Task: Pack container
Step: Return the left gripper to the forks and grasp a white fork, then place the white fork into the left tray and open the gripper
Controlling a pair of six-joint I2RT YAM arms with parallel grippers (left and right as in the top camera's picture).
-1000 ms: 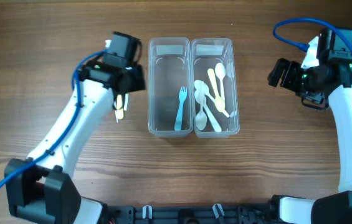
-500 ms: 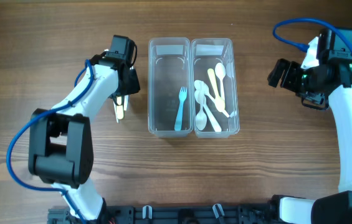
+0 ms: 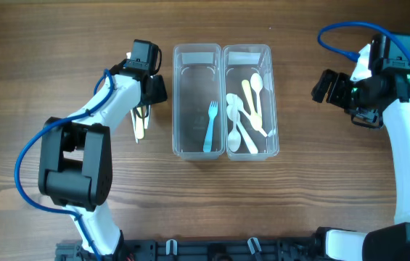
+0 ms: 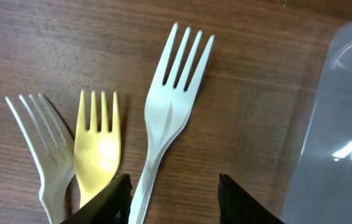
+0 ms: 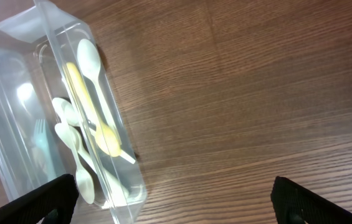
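Note:
A clear two-compartment container (image 3: 226,52) stands mid-table. Its left compartment holds a blue fork (image 3: 210,127); its right compartment holds several white and yellow spoons (image 3: 247,114). Three forks lie on the table left of it: a white fork (image 4: 171,118), a yellow fork (image 4: 98,149) and a second white fork (image 4: 43,143); they show in the left wrist view. My left gripper (image 4: 172,199) is open low over them, its left finger beside the white fork's handle. My right gripper (image 5: 174,202) is open and empty, right of the container (image 5: 63,37).
The container wall (image 4: 344,124) stands close on the right of my left gripper. Bare wooden table lies around both arms. The right arm's blue cable (image 3: 342,36) loops above the table at the far right.
My left arm has swung in and its gripper has come down, to the fork handles. The right arm has not moved.

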